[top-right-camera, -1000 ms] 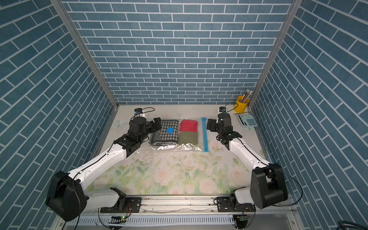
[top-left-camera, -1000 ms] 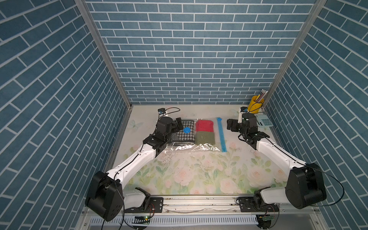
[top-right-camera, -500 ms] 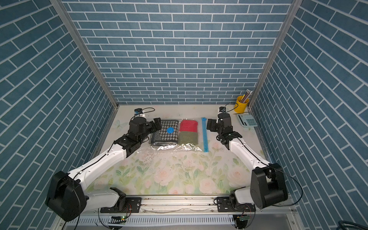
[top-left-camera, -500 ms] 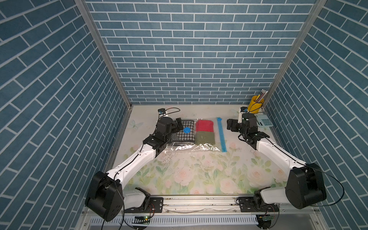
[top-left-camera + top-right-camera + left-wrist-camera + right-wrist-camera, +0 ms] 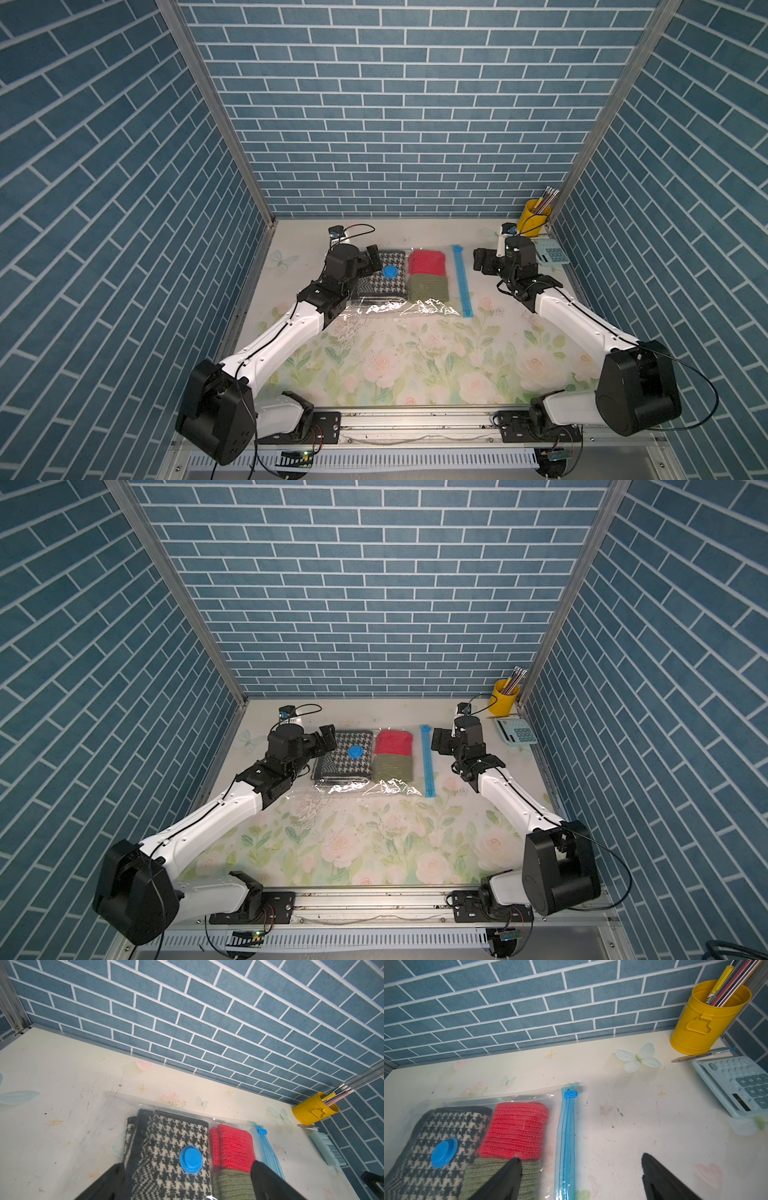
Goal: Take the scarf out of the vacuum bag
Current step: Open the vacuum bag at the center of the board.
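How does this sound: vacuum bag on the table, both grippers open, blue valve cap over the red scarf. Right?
No: the blue valve cap sits over the houndstooth scarf, not the red scarf, as the left wrist view shows. The rest holds.

The clear vacuum bag [image 5: 415, 309] lies flat, far-centre, its blue zip strip [image 5: 462, 282] along the right edge. Inside, folded: a houndstooth scarf [image 5: 380, 286] on the left under the round blue valve cap [image 5: 390, 272], a red scarf [image 5: 427, 262] far right, a green scarf [image 5: 428, 289] near right.

Yellow cup [image 5: 708, 1020] holds pencils [image 5: 726, 985] — pen [image 5: 702, 1054] and calculator [image 5: 737, 1084] lie beside it.
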You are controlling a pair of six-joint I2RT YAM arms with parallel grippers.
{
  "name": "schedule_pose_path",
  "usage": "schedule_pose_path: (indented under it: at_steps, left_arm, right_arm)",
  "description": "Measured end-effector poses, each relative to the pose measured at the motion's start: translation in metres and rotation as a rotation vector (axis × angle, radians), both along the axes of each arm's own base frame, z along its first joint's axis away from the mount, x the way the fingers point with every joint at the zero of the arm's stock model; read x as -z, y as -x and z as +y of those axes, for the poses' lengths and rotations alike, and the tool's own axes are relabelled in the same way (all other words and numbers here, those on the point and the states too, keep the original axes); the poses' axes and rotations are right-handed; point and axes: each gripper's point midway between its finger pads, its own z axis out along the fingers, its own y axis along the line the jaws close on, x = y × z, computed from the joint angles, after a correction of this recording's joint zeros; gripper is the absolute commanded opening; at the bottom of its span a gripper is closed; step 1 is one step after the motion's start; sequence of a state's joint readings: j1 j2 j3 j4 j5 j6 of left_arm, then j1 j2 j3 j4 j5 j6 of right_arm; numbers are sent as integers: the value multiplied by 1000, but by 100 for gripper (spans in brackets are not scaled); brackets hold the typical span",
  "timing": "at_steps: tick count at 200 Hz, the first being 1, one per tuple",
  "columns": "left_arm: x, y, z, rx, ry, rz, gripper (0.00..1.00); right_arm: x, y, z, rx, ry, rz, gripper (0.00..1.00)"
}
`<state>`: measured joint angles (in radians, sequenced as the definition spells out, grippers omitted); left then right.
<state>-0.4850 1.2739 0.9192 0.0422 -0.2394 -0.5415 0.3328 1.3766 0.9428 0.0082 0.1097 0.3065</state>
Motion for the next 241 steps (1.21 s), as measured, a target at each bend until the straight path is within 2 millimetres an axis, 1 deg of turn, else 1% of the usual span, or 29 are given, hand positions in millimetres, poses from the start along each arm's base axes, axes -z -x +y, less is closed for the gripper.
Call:
schedule_pose_path:
  at_steps: [41, 68, 83, 98, 114, 123, 135, 155, 178, 197, 211, 241]
  left_arm:
    - [4, -1, -1, 0, -5, 11, 100]
    - [13, -5, -5, 12, -11, 41, 100]
    - [16, -12, -12, 27, -10, 63, 100]
    - [20, -21, -24, 51, -5, 87, 100]
    - [28, -29, -38, 79, -5, 118, 100]
    - [34, -33, -49, 96, -10, 140, 100]
    - [42, -36, -63, 122, -22, 170, 99]
    - [60, -38, -83, 157, -43, 227, 98]
    - [80, -41, -88, 156, -77, 301, 98]
    - [92, -48, -89, 139, -112, 352, 98]
    - [97, -54, -90, 123, -135, 377, 98]
    - [106, -59, -91, 109, -169, 417, 98]
  right_arm:
    - [0, 0, 0, -2, -1, 0, 93]
    - [0, 2, 9, -44, -26, 7, 94]
    - [-1, 3, 13, -69, -45, 8, 94]
    - [-3, 1, 17, -87, -67, 18, 93]
    - [-6, -9, 22, -99, -89, 33, 93]
    - [-5, -17, 26, -107, -100, 47, 92]
    - [3, -23, 30, -115, -108, 76, 92]
    - [28, -27, 33, -113, -110, 153, 92]
    - [65, -21, 34, -113, -92, 267, 92]
    - [86, -15, 34, -119, -84, 337, 91]
    - [92, -12, 36, -129, -88, 360, 91]
    - [92, -11, 42, -164, -121, 360, 92]
